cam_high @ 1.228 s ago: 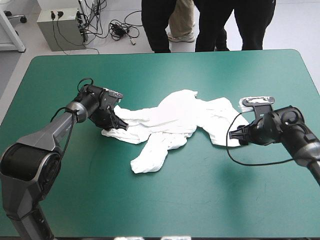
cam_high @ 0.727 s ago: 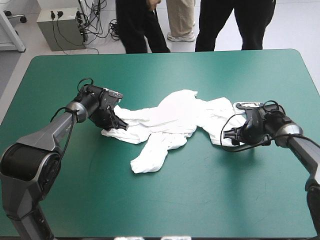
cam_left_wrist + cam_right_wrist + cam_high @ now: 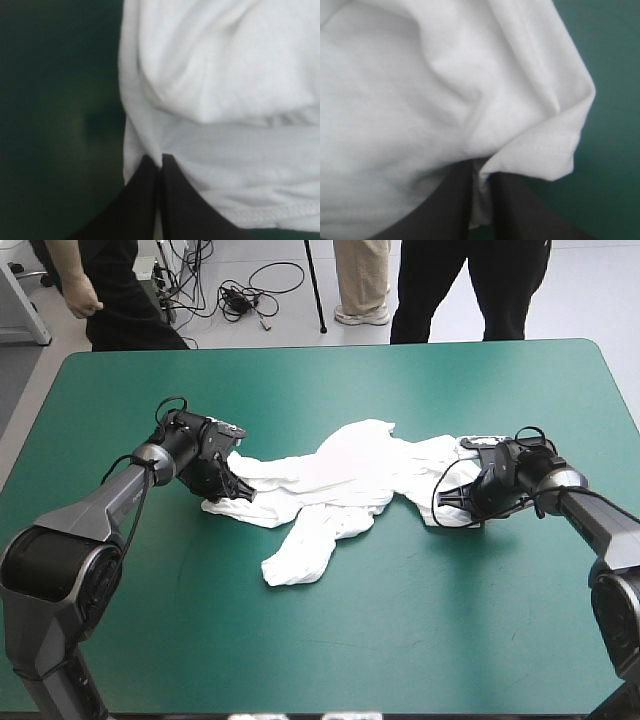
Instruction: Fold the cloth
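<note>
The T-shirt (image 3: 340, 475) is now clamped by the newly arrived right gripper (image 3: 446, 502) as well as the left gripper (image 3: 245, 493), fingers closed on cloth; spreading is judged possible.

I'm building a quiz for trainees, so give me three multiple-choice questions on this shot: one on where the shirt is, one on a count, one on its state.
1. Where does the T-shirt lie?
A. middle of the table
B. near left corner
C. hanging off the far edge

2. How many grippers hold it?
A. none
B. one
C. two

3. What state is it in?
A. neatly folded
B. crumpled, lying down
C. lifted clear

Answers:
1 A, as the high view shows it at mid-table.
2 C, as the left gripper and the right gripper each have jaws shut on cloth.
3 B, as it is wrinkled and sprawled on the table.
</note>
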Motion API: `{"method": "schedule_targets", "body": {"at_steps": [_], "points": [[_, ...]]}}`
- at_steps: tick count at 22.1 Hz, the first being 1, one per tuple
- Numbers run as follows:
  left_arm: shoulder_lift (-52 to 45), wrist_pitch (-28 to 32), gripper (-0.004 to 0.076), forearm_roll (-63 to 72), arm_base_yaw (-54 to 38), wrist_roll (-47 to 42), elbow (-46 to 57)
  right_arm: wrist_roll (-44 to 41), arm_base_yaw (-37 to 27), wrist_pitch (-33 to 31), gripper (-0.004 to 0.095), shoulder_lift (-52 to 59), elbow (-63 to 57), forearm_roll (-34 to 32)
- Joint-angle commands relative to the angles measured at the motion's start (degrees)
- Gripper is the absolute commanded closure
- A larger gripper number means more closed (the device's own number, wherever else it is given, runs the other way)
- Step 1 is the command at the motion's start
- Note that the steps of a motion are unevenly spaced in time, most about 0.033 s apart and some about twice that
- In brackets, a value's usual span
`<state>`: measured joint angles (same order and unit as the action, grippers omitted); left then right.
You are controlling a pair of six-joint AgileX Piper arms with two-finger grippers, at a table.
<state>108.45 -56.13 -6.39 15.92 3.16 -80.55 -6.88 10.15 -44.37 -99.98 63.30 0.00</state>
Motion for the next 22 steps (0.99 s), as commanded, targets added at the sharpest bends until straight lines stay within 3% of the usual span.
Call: {"method": "schedule_targets", "body": {"at_steps": [1, 9, 12, 17, 22], "points": [[-2.3, -0.9, 0.0733, -0.7, -0.1, -0.5, -0.6, 1.7, 0.1, 2.7, 0.0925, -5.7, -2.9, 2.5], [-8.6, -0.7, 0.0733, -0.4, -0.1, -0.5, -2.2, 2.5, 0.1, -5.4, 0.0925, -0.4, 7.3, -2.2], [-15.8, -2.6, 0.0733, -0.3, -0.1, -0.5, -6.9, 0.9, 0.1, -10.4, 0.0925, 6.3, 19.5, -8.3], [-24.0, -3.2, 0.0733, 3.3, -0.1, -0.5, -15.4, 0.5, 0.1, -16.3, 0.0925, 11.5, 40.5, -12.6], [-32.3, -4.4, 0.0733, 8.2, -0.1, 1.7, -27.9, 0.5, 0.1, -13.6, 0.0925, 18.9, 58.8, -11.8]]}}
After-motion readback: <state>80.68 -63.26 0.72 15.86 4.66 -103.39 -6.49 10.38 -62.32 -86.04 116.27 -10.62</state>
